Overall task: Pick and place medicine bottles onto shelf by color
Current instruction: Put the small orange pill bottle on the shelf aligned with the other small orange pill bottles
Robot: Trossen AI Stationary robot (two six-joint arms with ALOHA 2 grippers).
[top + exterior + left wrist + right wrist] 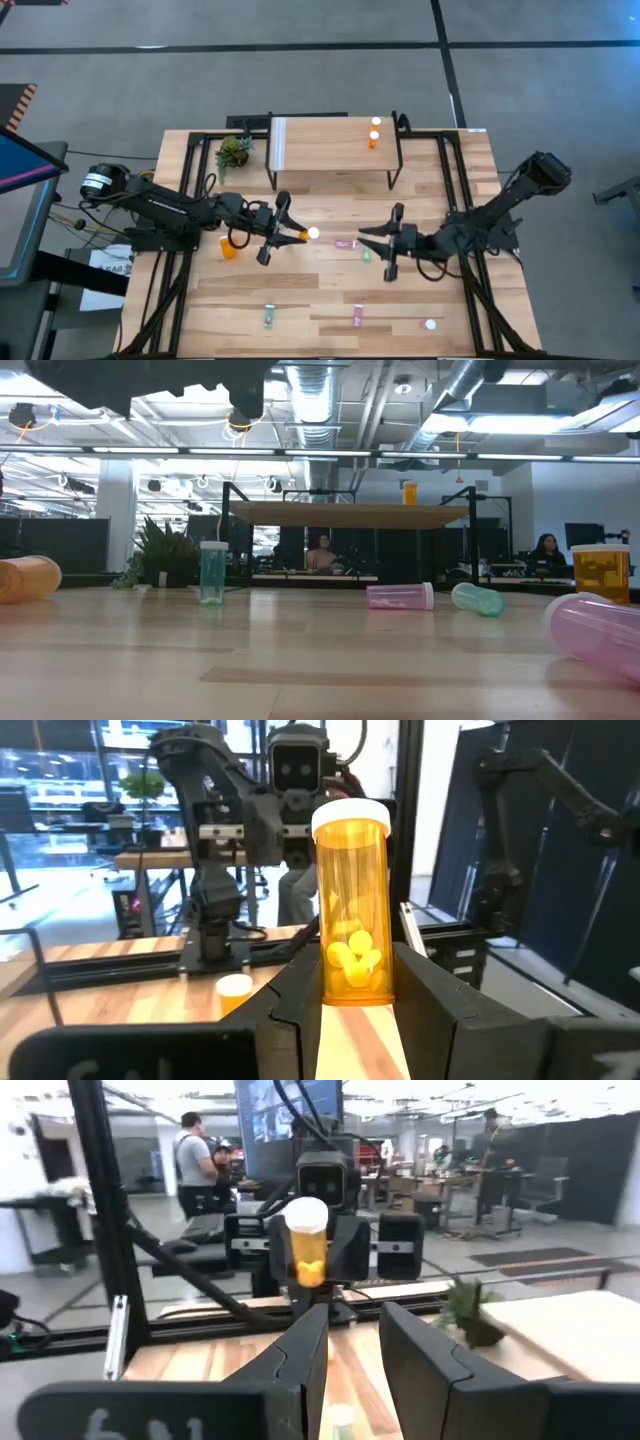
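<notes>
**Spotter:** Start at the left. What have you got?

**Me:** An orange bottle (230, 248) lies loose on the table (330, 300) at the far left. Just right of it, my left gripper (292, 236) is clamped on a small orange bottle (352, 905), white cap on, pills visible inside, held clear of the table.

**Spotter:** And the shelf?

**Me:** The shelf (320, 150) sits farther back, centre. Two orange bottles (374, 132) already stand at its right end, so I judge this is the carry step: lift, reach back and right, set mine beside them.

**Spotter:** Right side?

**Me:** A pink bottle (346, 243) and a teal one (366, 254) lie between the arms. My right gripper (372, 242) hangs near them, fingers spread and holding nothing. Further bottles sit along the near edge.
</notes>
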